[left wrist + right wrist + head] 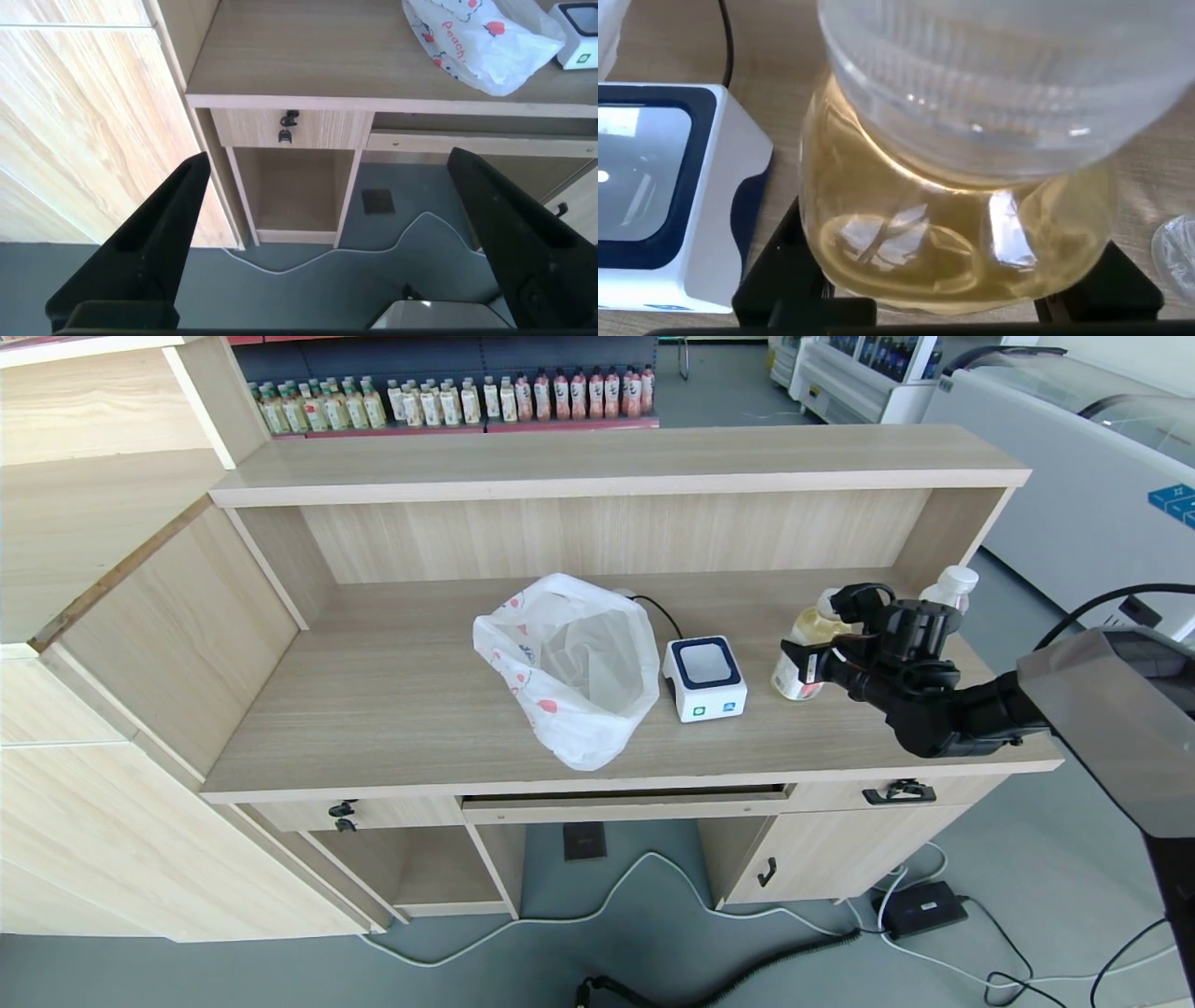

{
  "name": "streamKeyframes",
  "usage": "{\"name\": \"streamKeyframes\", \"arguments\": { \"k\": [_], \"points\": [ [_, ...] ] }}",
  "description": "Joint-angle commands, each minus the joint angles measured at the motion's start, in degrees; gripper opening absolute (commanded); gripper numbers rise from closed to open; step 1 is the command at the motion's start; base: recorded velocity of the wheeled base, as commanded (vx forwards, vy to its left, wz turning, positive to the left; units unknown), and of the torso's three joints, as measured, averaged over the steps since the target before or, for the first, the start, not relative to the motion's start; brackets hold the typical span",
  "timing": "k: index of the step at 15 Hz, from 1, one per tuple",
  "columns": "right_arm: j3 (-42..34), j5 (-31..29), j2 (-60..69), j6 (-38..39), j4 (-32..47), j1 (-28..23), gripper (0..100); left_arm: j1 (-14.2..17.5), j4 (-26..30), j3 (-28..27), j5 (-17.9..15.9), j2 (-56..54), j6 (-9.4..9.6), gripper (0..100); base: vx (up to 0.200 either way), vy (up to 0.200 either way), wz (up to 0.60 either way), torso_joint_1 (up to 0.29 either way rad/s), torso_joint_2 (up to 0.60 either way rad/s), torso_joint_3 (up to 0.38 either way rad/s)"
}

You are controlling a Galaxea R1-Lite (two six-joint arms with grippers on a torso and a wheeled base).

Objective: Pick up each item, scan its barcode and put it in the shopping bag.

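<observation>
Two bottles stand on the counter point(392, 700) to the right of the barcode scanner point(705, 677): a bottle of yellow drink point(814, 623) just beside it, and a clear bottle with a white cap point(950, 586) farther right and farther back. The right pincer point(823, 639) comes in from the scanner's right and is closed around the yellow bottle's lower body. In the right wrist view its black fingers point(775, 289) press against either side of the bottle, with the scanner's white and dark blue housing close alongside. The bottle's base looks to be at counter level, though whether it rests there cannot be told. A white plastic shopping bag point(569, 667) with red printed figures sits just left of the scanner, mouth open upward, its side nearly touching the scanner's housing. A black cable point(658, 607) runs from behind the scanner toward the bag. The left pincer point(327, 163) hangs well to the left of the scanner and above the countertop's level, out in front of the cabinet, its two fingers spread wide with nothing between them. Ahead of it is a drawer front with a key point(290, 128) above an open cubby.
</observation>
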State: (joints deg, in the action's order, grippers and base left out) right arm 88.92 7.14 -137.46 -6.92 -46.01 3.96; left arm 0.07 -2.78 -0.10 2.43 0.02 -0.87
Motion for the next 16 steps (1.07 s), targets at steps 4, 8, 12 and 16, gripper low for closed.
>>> {"name": "streamKeyframes", "arguments": {
  "k": [4,8,12,16],
  "points": [
    [-3.75,-0.02,2.72,-0.02,-0.05,-2.73,0,0.01,-0.03,0.01,0.04,-0.02,-0.01,100,0.000,0.000,0.00,0.000,0.00,0.000],
    [-13.24,6.83,15.12,2.62,2.59,-3.96,0,0.01,-0.03,0.01,0.04,-0.02,-0.01,100,0.000,0.000,0.00,0.000,0.00,0.000],
    [-25.11,25.99,34.80,15.19,10.41,-3.26,0,0.01,-0.03,0.01,0.04,-0.02,-0.01,100,0.000,0.000,0.00,0.000,0.00,0.000],
    [-32.05,53.24,50.71,30.30,11.38,-3.26,0,0.01,-0.03,0.01,0.04,-0.02,-0.01,100,0.000,0.000,0.00,0.000,0.00,0.000]
  ]
}}
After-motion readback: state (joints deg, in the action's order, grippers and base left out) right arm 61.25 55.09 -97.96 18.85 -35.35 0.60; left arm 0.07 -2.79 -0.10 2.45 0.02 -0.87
